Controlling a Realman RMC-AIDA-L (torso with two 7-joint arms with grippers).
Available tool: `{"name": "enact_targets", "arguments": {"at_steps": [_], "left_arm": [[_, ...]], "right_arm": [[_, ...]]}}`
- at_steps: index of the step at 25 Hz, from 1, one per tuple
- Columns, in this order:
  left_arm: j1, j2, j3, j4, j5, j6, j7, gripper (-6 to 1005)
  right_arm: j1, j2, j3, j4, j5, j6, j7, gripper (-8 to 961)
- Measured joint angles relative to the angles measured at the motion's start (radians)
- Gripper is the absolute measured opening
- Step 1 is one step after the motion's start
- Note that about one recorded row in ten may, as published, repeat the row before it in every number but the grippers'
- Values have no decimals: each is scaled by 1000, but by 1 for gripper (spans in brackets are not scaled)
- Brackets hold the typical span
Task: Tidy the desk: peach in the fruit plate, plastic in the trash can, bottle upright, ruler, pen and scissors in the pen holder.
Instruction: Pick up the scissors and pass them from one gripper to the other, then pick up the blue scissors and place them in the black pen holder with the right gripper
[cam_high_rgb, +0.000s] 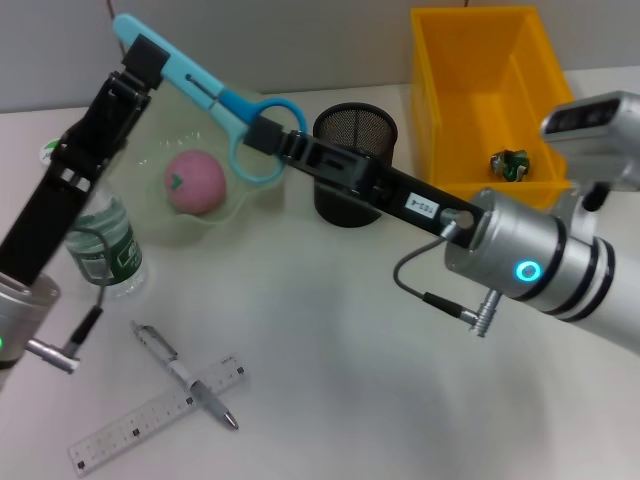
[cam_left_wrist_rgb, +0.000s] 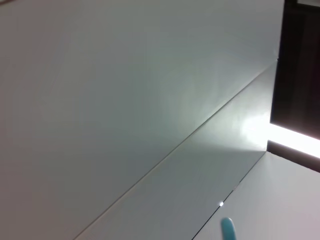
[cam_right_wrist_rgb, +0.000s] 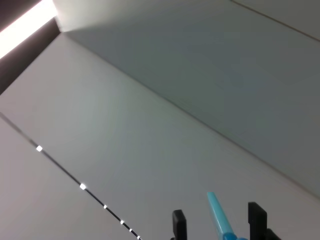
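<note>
1. The scissors (cam_high_rgb: 205, 90) are held in the air above the back of the table (cam_high_rgb: 330, 340), light blue blades toward the robot's left and blue handle loops toward its right.
2. The left gripper (cam_high_rgb: 148, 55) is opening, letting go of the blade end; the blade tip projects past it, toward the wall.
3. The right gripper (cam_high_rgb: 265, 135) meets the scissors at the handle loops; whether its fingers are closed on the handle cannot be told. In the right wrist view, two dark prongs (cam_right_wrist_rgb: 179, 222) stand on either side of the blue blade.
4. The black mesh pen holder (cam_high_rgb: 355, 165) stands behind the right arm's forearm, just beside the handle loops. Its mouth is open at the top.
5. The peach (cam_high_rgb: 195, 182) lies in the pale fruit plate (cam_high_rgb: 245, 205), below the scissors.
6. The bottle (cam_high_rgb: 105, 245) stands upright at the table's left edge, partly hidden by the left arm.
7. The pen (cam_high_rgb: 185, 375) lies across the clear ruler (cam_high_rgb: 160, 412) near the front edge, well apart from both arms.
8. The yellow bin (cam_high_rgb: 480, 100) at the back right holds a crumpled piece of plastic (cam_high_rgb: 510, 163).
9. Open tabletop lies between the pen holder and the pen.
</note>
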Motion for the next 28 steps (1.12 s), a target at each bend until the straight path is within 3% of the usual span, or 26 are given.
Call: {"name": "enact_targets", "arguments": {"at_steps": [4, 9, 16, 23, 28], "left_arm": [[26, 1, 34, 91, 2, 10, 1, 798], [55, 7, 141, 215, 2, 34, 8, 792], [129, 23, 438, 467, 6, 14, 114, 790], [155, 43, 482, 563, 148, -121, 129, 791], [158, 43, 484, 566, 206, -222, 188, 791]], "right_arm": [[-27, -4, 19, -43, 3, -54, -90, 97], [-70, -7, 44, -135, 4, -126, -117, 106], [-114, -14, 35, -295, 3, -166, -79, 119], [-107, -27, -38, -453, -5, -140, -29, 132], [-89, -62, -144, -593, 1, -135, 67, 141]]}}
